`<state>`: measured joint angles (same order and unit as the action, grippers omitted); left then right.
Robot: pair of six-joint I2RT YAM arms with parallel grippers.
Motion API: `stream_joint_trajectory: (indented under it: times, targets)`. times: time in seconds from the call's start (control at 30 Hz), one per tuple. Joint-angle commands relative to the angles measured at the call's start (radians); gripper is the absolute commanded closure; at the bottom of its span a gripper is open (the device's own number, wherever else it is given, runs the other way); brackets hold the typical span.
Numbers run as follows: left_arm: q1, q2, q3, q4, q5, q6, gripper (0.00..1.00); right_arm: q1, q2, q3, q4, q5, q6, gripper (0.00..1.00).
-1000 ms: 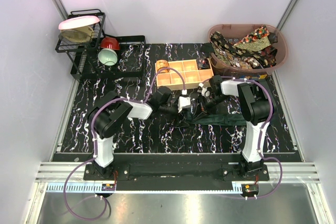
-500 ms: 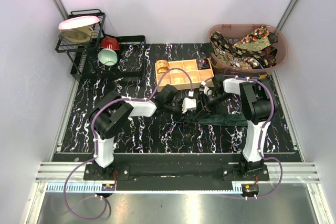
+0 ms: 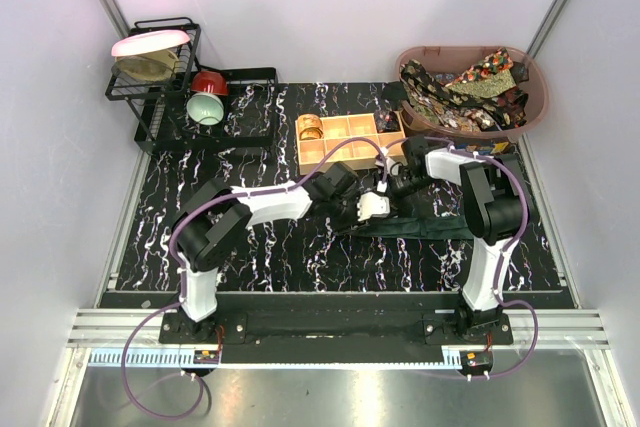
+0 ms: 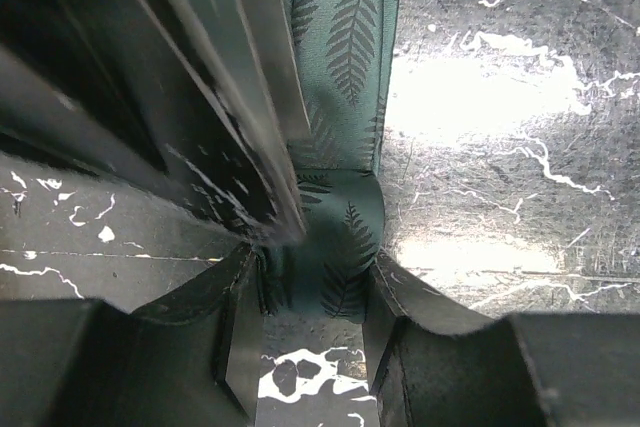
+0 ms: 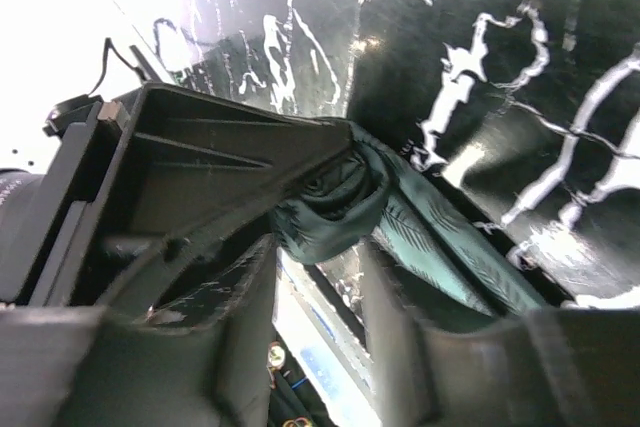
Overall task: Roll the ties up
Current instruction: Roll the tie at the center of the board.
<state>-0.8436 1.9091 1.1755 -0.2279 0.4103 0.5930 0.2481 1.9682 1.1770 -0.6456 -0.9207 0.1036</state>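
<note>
Lying pinched in left tool (image 4: pixel 312 277), green tie (image 4: pixel 345 37) (right tool (image 5: pixel 318 287) parted beside)

Rear centre is blocked by the tan wooden compartment box (image 3: pixel 320 159), rear right by the brown oval basket (image 3: pixel 537 97); mid-right is crossed by the dark green fabric tie (image 3: pixel 425 225). Free black marbled tabletop (image 3: pixel 150 237) is left front-left.

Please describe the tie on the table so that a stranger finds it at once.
On the black marbled table, look just in front of the tan wooden box. A long narrow tie lies there, stretching right. It alone is dark green with a faint leaf print; the patterned ties are heaped in the brown basket.
</note>
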Motion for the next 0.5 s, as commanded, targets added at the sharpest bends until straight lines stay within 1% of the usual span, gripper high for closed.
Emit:
stream_joint_trajectory:
  times: [0.0,0.03,0.07,0.13,0.17,0.2,0.23,0.27,0.3,0.4,0.47]
  targets:
    - [-0.005,0.05,0.027,-0.129,-0.09,0.005,0.64,0.017,0.021,-0.016,0.073,-0.029,0.034,0.61]
    - [-0.005,0.053,0.035,-0.134,-0.091,0.005,0.64,0.017,0.026,-0.016,0.073,-0.026,0.033,0.63]
    - [-0.006,0.057,0.039,-0.139,-0.09,0.004,0.64,0.017,0.031,-0.017,0.073,-0.024,0.03,0.71]
    - [-0.006,0.064,0.047,-0.146,-0.088,-0.005,0.64,0.016,0.032,-0.027,0.064,-0.014,0.022,0.83]
    - [-0.005,0.067,0.052,-0.148,-0.093,-0.01,0.64,0.016,0.031,-0.031,0.061,-0.01,0.016,0.88]
    - [-0.006,0.07,0.058,-0.151,-0.091,-0.013,0.64,0.016,0.037,-0.033,0.049,-0.015,0.013,0.89]
    - [-0.005,0.077,0.061,-0.162,-0.09,-0.013,0.64,0.014,0.04,-0.031,0.038,-0.018,0.01,0.84]
    - [-0.006,0.079,0.062,-0.163,-0.09,-0.015,0.64,0.017,0.041,-0.028,0.029,-0.024,0.005,0.76]
    - [-0.006,0.08,0.064,-0.163,-0.085,-0.015,0.64,0.016,0.032,-0.03,0.026,-0.029,0.005,0.62]
    - [-0.006,0.08,0.064,-0.162,-0.087,-0.019,0.64,0.016,0.012,-0.031,0.029,-0.072,0.019,0.56]
    - [-0.006,0.082,0.065,-0.165,-0.084,-0.018,0.64,0.016,0.008,-0.037,0.043,-0.092,0.042,0.56]
